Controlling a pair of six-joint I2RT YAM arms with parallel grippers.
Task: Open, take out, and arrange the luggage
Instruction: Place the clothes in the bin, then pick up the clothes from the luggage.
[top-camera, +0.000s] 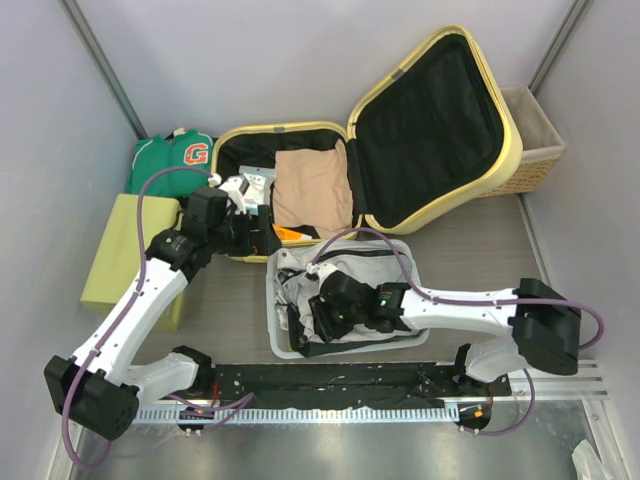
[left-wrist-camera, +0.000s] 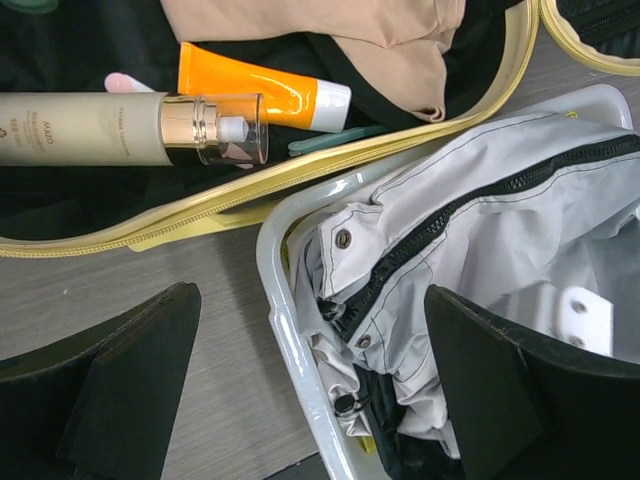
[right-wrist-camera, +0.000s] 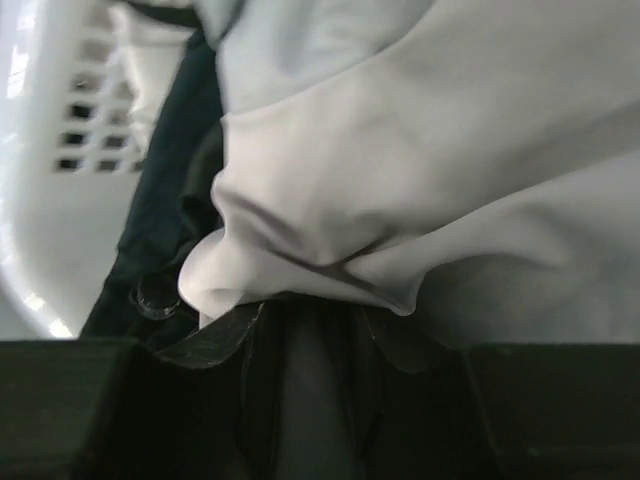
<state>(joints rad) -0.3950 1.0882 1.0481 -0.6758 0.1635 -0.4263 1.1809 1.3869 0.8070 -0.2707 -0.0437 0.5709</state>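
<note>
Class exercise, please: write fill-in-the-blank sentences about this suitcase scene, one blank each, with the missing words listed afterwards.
The open suitcase has a pale ____ shell. The tube beside the cream bottle is ____. The grey jacket in the white laundry basket has a ____ zipper. The left gripper is ____.
Missing words: yellow, orange, black, open.

Robotics test cell: plain pale-grey partition walls (top-camera: 280, 60) on bare metal corner posts (top-camera: 100, 60) enclose a grey wood-grain tabletop (top-camera: 230, 300); white jointed arms (top-camera: 470, 305) stand bolted to a black perforated rail (top-camera: 330, 378).
</note>
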